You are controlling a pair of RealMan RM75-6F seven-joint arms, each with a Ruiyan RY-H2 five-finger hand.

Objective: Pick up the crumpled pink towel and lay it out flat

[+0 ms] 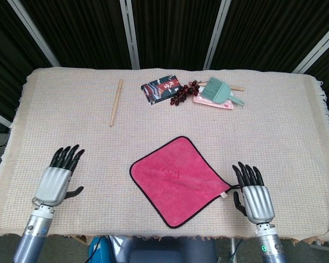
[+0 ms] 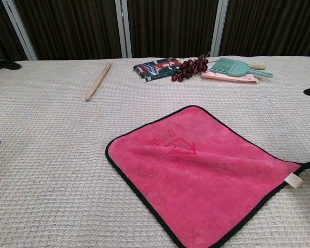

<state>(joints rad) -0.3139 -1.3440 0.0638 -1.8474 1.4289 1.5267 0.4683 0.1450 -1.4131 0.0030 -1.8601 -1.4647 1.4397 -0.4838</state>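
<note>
The left robot hand (image 1: pixel 57 181) is moving in the air with fingers spread and holding nothing at the near left of the counter (image 1: pixel 55 109), well apart from the pink towel (image 1: pixel 178 178). The right robot hand (image 1: pixel 254 193), also spread and holding nothing, hovers just beside the towel's right corner. The towel lies flat, its near corner close to the counter's near edge. Along the far edge lie a wooden stick (image 1: pixel 115 102), a packet (image 1: pixel 160 89), grapes (image 1: pixel 183 93) and a teal brush (image 1: pixel 221 91), with bare cloth between.

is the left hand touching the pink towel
Apart. The head view shows the left hand open near the table's left edge, with a wide strip of bare tablecloth between it and the towel.
</note>
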